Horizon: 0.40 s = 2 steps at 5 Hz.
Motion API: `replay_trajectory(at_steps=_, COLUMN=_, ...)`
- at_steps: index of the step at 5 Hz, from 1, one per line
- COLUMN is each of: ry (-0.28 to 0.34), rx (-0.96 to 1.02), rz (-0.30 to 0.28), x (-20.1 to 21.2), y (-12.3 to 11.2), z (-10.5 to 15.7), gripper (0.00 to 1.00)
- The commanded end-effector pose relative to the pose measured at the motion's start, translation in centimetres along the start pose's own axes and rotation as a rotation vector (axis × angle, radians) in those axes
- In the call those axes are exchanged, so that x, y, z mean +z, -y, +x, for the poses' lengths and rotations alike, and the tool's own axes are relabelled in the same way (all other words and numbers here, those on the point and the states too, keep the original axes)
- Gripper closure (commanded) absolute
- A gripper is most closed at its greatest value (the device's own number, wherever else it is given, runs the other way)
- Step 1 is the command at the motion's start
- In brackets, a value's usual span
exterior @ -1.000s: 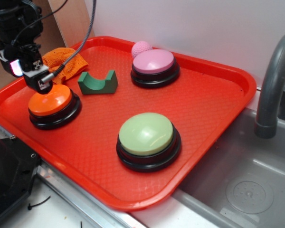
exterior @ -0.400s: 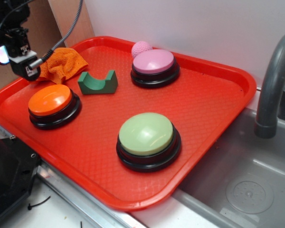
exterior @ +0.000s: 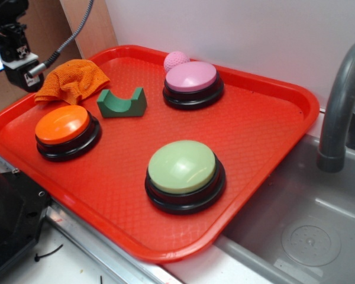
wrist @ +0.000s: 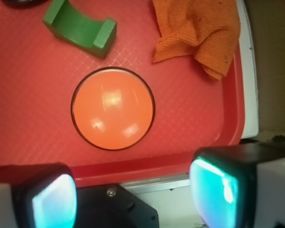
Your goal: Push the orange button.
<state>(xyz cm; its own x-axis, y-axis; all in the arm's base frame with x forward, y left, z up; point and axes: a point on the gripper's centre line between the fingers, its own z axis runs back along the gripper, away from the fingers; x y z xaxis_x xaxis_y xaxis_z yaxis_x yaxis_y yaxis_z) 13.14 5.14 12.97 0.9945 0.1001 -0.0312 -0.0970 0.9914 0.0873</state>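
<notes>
no contact is seen between the tool [exterior: 25,76], its jaws spread and empty above the tray's [exterior: 272,142] left corner, and the orange button [exterior: 63,125] near the tray's left edge; whether the press is done cannot be told.

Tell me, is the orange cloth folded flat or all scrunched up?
Scrunched up: the orange cloth lies bunched in uneven folds in the tray's corner.
</notes>
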Motion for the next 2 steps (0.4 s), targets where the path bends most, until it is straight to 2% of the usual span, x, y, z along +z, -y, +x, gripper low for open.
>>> replay_trajectory(at_steps=1, ry=0.048, rx=0.042, rz=0.018, x=2.06, y=-0.78, z=0.39, gripper=0.0)
replay_trajectory(at_steps=2, ry=0.053, rx=0.054, rz=-0.01, x=2.49, y=-1.05, z=0.14, gripper=0.0)
